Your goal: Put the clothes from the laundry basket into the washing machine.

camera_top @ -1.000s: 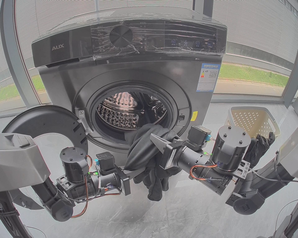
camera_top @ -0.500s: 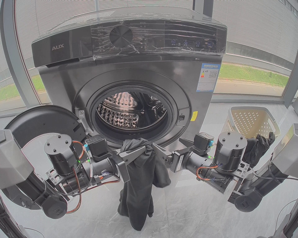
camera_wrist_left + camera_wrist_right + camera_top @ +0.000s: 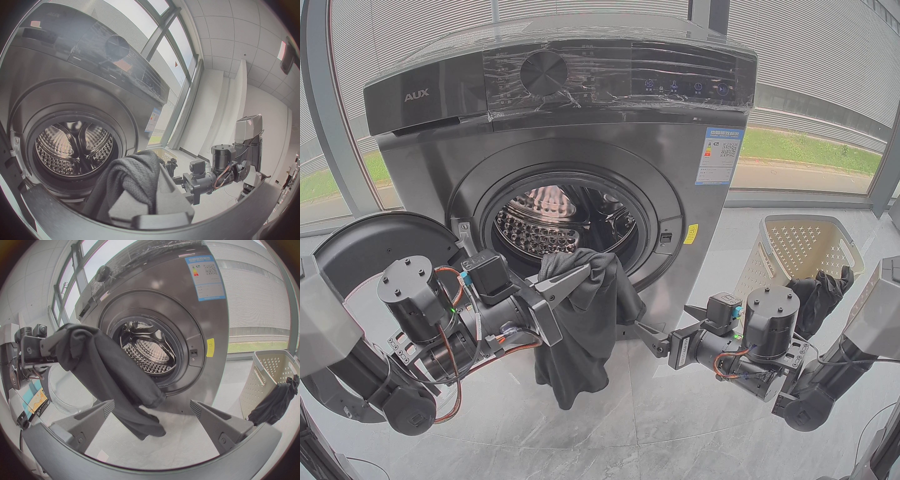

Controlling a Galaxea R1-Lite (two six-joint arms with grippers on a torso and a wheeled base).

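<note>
A dark grey garment (image 3: 584,312) hangs from my left gripper (image 3: 575,278), which is shut on its top edge right in front of the washing machine's open drum (image 3: 562,225). The cloth's upper fold hangs in front of the lower rim of the opening, and the rest dangles toward the floor. In the left wrist view the garment (image 3: 131,178) drapes over that gripper (image 3: 147,200). My right gripper (image 3: 659,322) is open and empty, low and to the right of the garment. Its own view shows the gripper (image 3: 153,418) spread wide, the garment (image 3: 103,365) beyond it.
The washer's round door (image 3: 381,250) stands swung open at the left. A cream laundry basket (image 3: 806,244) sits on the floor to the right of the machine, with another dark cloth (image 3: 822,294) draped over its front rim. Grey tiled floor lies below both arms.
The right gripper let go of the garment and drew back down and to the right. The left gripper kept hold of it and lifted it up to the drum opening.
</note>
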